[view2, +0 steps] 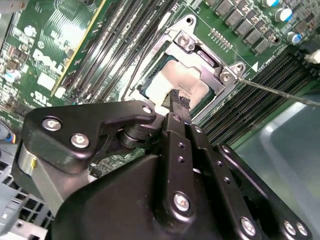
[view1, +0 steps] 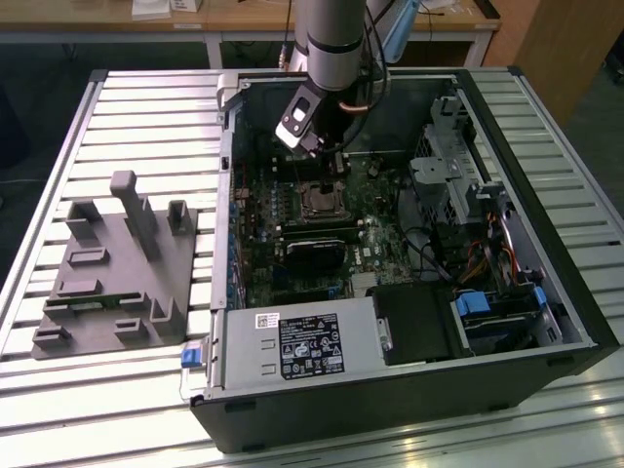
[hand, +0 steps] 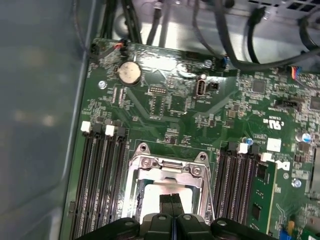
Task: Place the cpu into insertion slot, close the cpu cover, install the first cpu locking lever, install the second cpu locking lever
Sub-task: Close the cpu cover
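My gripper [view1: 330,164] reaches down into the open computer case, just above the insertion slot [view1: 317,200] on the green board. In both wrist views the two black fingers are pressed together with nothing between them, so the gripper [view2: 180,99] [hand: 171,199] is shut, its tips over the cpu. The silvery-beige cpu [view2: 162,82] [hand: 152,192] lies in the socket. The silver cpu cover [view2: 200,56] [hand: 170,172] lies down around it, framing it through its window. A thin metal lever rod [view2: 280,92] runs from the socket's corner out over the memory slots.
Long black memory slots [hand: 102,180] [hand: 240,185] flank the socket on both sides. Cables [hand: 240,35] hang over the board's far edge. A drive cage [view1: 458,175] and a power supply [view1: 302,346] crowd the case. A grey fixture [view1: 117,263] stands on the table at the exterior view's left.
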You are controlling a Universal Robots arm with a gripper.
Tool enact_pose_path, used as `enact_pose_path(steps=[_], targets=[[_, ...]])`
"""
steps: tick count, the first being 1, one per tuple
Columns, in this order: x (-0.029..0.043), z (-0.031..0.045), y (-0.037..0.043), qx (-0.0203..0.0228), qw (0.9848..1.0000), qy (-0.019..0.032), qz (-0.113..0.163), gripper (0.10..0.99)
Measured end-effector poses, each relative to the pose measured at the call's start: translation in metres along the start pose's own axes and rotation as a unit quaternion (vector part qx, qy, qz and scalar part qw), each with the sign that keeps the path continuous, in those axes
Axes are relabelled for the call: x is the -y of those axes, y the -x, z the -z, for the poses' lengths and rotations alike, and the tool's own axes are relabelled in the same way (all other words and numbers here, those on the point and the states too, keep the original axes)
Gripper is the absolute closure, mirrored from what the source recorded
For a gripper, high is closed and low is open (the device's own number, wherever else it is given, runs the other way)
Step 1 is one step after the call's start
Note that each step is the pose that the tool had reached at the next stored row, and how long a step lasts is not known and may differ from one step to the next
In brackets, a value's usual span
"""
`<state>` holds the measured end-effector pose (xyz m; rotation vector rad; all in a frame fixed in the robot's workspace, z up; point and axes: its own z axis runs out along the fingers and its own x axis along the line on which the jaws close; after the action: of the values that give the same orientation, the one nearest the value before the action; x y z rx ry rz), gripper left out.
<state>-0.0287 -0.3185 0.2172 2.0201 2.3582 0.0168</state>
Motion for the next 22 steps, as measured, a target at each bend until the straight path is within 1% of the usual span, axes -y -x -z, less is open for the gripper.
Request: enact_pose_path(steps=[4,10,16,22], targets=[[0.0000,0.0000,0.0000,-0.0007,0.9997,0.0005,0.024,0.980],[0.0001,-0.0001,0.0000,-0.0016,0.9986,0.0011,0.053,0.980],[0.0002,-0.0001,0.0000,-0.0022,0.9969,0.0016,0.079,0.980],[0.0002,-0.0001,0.0000,-0.0028,0.9944,0.0021,0.106,0.980]])
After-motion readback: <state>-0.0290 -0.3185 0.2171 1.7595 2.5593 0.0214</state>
